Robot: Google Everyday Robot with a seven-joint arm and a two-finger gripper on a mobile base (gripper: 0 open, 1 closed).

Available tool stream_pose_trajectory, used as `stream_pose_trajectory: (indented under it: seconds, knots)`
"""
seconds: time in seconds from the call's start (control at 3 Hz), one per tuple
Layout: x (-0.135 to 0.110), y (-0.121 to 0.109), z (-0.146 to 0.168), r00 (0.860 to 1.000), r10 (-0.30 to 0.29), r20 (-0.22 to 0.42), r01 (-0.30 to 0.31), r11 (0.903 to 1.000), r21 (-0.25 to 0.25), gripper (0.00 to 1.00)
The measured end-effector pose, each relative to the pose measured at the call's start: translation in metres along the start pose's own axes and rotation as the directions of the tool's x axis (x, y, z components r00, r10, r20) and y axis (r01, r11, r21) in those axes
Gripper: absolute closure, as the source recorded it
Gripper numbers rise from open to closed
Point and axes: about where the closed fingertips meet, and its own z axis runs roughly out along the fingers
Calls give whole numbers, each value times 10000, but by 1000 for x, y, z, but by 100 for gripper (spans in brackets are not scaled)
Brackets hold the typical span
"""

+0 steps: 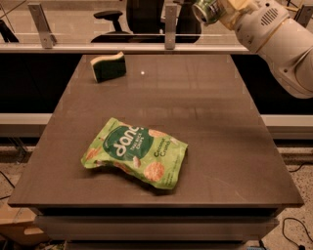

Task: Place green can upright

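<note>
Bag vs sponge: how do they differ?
Bag is large, flat, crinkled; sponge is a small thick block. Bag lies front centre; sponge far left. Both green, both on the table. The gripper holds the can aloft past the far right edge.

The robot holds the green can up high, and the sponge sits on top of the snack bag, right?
Not quite. The camera view shows the sponge lying alone at the table's back left, apart from the snack bag. The gripper does hold the green can up high.
</note>
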Motion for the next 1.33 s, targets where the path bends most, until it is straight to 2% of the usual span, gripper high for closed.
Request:
stream_pose_trajectory:
  seconds: [0.33,0.67,1.0,1.33]
  knots:
    - [-5,-3,2,9711,-2348,423,2362,9712,-313,100]
    - [-10,-3,2,8910,-4387,1166,4493,8890,-889,100]
    - [-11,1,1,8076,-5627,1766,5856,8005,-1274,100]
    - [-9,7,-3,7330,-6497,2015,6778,7227,-1354,100]
